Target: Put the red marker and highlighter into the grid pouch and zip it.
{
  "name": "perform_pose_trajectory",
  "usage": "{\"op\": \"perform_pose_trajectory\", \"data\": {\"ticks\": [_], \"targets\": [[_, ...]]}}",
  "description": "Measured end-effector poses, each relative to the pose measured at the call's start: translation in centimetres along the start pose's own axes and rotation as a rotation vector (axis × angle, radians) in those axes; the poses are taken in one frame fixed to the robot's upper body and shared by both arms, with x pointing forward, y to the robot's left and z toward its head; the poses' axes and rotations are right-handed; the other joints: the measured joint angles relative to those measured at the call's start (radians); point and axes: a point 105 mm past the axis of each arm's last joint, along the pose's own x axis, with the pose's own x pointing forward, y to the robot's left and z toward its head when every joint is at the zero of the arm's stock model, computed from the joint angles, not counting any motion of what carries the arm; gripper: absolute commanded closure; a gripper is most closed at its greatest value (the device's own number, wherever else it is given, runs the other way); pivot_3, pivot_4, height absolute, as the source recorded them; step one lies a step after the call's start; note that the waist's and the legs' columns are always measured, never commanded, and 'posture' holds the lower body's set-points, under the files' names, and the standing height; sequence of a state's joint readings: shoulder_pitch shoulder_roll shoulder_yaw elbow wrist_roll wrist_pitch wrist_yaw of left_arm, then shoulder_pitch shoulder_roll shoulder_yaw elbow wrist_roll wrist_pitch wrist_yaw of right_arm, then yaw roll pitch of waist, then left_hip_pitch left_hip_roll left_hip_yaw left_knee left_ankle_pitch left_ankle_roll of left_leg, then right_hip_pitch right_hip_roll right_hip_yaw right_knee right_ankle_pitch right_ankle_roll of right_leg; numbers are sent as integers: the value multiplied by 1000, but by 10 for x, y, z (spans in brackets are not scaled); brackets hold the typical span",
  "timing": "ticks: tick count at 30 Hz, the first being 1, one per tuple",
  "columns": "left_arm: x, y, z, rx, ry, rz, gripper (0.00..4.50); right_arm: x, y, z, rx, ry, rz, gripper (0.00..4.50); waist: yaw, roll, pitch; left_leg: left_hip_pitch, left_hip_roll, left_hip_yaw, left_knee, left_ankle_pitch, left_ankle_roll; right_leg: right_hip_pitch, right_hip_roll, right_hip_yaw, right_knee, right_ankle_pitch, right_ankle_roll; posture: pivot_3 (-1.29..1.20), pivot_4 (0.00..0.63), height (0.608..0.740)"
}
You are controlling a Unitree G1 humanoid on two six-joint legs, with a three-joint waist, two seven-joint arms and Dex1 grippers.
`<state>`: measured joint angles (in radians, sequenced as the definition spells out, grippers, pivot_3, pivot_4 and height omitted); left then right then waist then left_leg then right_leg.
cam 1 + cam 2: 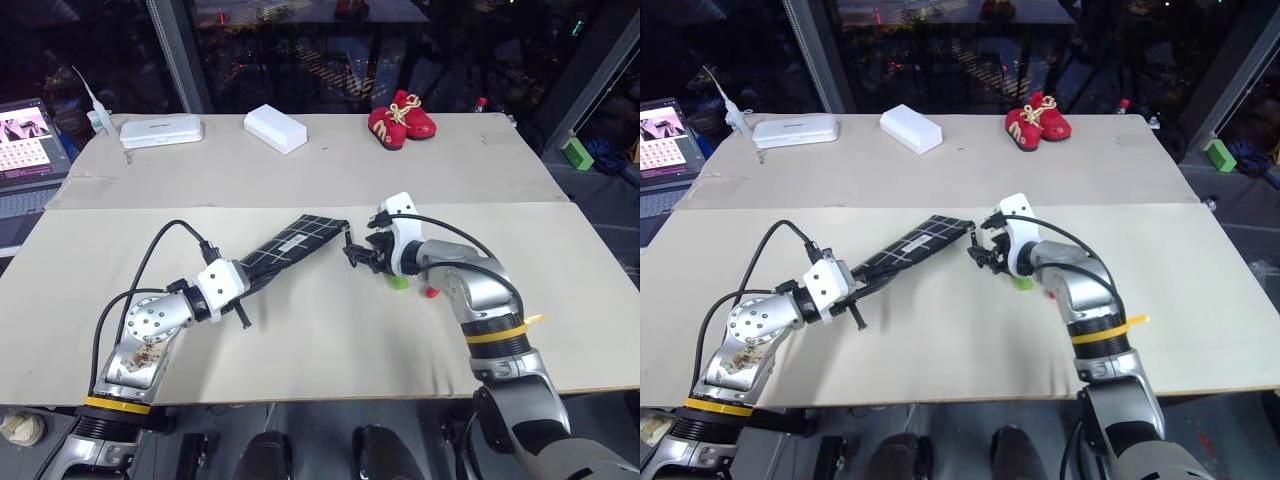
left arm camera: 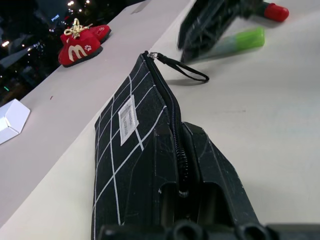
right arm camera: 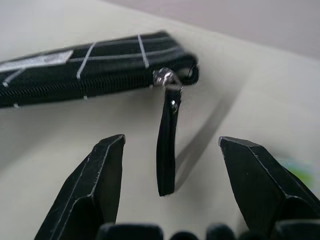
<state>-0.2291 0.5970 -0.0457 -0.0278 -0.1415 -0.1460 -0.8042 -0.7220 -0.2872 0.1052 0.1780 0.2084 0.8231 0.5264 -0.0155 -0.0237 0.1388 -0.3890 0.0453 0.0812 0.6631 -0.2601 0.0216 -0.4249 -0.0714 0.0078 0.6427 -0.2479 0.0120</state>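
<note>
Dark glass walls ring the room behind my rig; the worktop (image 1: 300,330) is pale cardboard in two sheets, a seam running across between them.

Far sheet, as I read it from the head views: a white flat case (image 1: 161,130), a white box (image 1: 275,128), a pair of red baby shoes (image 1: 401,119). A laptop (image 1: 28,150) sits off the worktop's left edge, and a small green block (image 1: 577,152) lies off the right edge.

Near sheet, task items:
- Grid pouch (image 1: 290,245): black with white lines, white label up, lifted at an angle off the worktop. My left tool (image 1: 238,292) is clamped on its near end; the left wrist view shows the fingers (image 2: 215,175) pinching the zipper edge. The zipper slider sits at the far end, and its pull cord (image 3: 167,145) hangs free there.
- Highlighter (image 2: 240,41): light green, lying on the worktop just under my right forearm.
- Red marker (image 2: 275,11): red cap end visible just beside the highlighter, also on the worktop.

Right tool (image 1: 358,252): fingers spread apart, nothing gripped between them. It hovers just beside the pouch's far end, the pull cord dangling between the two fingertips (image 3: 100,170) without touching either.
</note>
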Motion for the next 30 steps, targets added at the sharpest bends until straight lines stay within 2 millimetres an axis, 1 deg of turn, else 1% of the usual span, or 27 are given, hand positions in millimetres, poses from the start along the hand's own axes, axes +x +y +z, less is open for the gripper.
{"op": "perform_pose_trajectory", "data": {"ticks": [5, 7, 9, 10, 12, 18, 25, 28, 30], "targets": [[2, -1, 3, -12, -12, 0, 4500, 10, -5, -5, 12, 7, -14, 1127, -1, 0, 0, 1, 0, 0, 0, 0, 0, 0, 0, 1, 1, 0, 0, 0, 150, 740], [2, -3, 5, -14, -18, 0, 4500, 18, -4, -3, 19, 3, -12, 1127, -6, 0, 0, 1, 1, 1, 0, 0, 0, 0, 1, 2, 1, 0, 0, 0, 150, 740], [3, -5, 7, -15, -30, -5, 4500, 22, -3, 1, 14, -9, -8, 1636, -7, 0, 0, 1, 1, 1, 0, 0, 0, 0, 1, 2, 1, 0, 0, 0, 150, 740], [3, -6, 8, -15, -31, -5, 4500, 23, -2, 4, 9, -20, -5, 1769, -7, 0, 0, 1, 1, 1, 0, 0, 0, 0, 1, 2, 1, 0, 0, 0, 150, 740], [3, -5, 8, -15, -31, -3, 4500, 24, -1, 8, -5, -45, 5, 2478, -5, 0, 0, 1, 1, 1, 0, 0, 0, 0, 1, 2, 1, 0, 0, 0, 150, 740], [3, -6, 7, -16, -29, -3, 4500, 22, 0, 11, -20, -61, 27, 4461, -3, 0, 0, 1, 1, 1, 0, 0, 0, 0, 0, 2, 1, 0, 0, 0, 150, 740], [2, -7, 6, -19, -26, -3, 4500, 17, 2, 13, -55, -63, 70, 4461, -4, 0, 0, 1, 1, 1, 0, 0, 0, 0, 1, 2, 1, 0, 0, 0, 150, 740], [2, -6, 6, -19, -26, -2, 4500, 16, 8, 18, -79, -76, 104, 4461, -4, 0, 0, 1, 1, 1, 0, 0, 0, 0, 1, 2, 1, 0, 0, 0, 150, 740], [2, -6, 6, -19, -26, -1, 4500, 17, 18, 19, -96, -59, 143, 4461, -5, 0, 0, 1, 1, 1, 0, 0, 0, 0, 1, 2, 1, 0, 0, 0, 150, 740]]}}
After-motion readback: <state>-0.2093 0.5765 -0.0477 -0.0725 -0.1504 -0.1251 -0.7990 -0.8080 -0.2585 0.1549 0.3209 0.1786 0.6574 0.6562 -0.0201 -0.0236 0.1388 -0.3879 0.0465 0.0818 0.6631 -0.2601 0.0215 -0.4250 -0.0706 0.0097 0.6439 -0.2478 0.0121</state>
